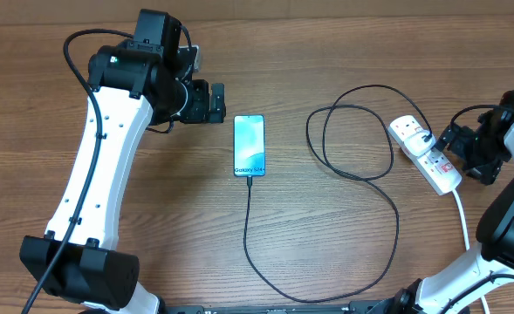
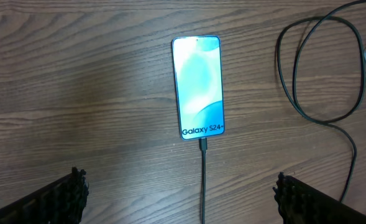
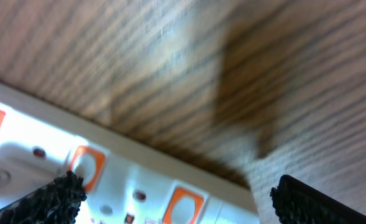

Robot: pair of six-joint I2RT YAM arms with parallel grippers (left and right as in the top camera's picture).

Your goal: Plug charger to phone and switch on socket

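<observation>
Seen from overhead, one phone lies flat near the middle of the table, and one white power strip lies at 3 o'clock from it, well apart. One thin black charger cable runs from the phone's 6 o'clock edge, sweeps round the table's near side and loops up to a white plug seated in the strip.

The left gripper hovers at 10 o'clock from the phone. The right gripper sits just beside the strip at 3 o'clock.

The left wrist view makes the screen's writing readable: "Galaxy S24+" on the phone, with the cable entering the bottom edge. Here the left gripper is spread wide and holds nothing.

Only the blurred right wrist view shows the strip closely, with three orange-ringed marks. The right gripper is also spread wide and holds nothing.
</observation>
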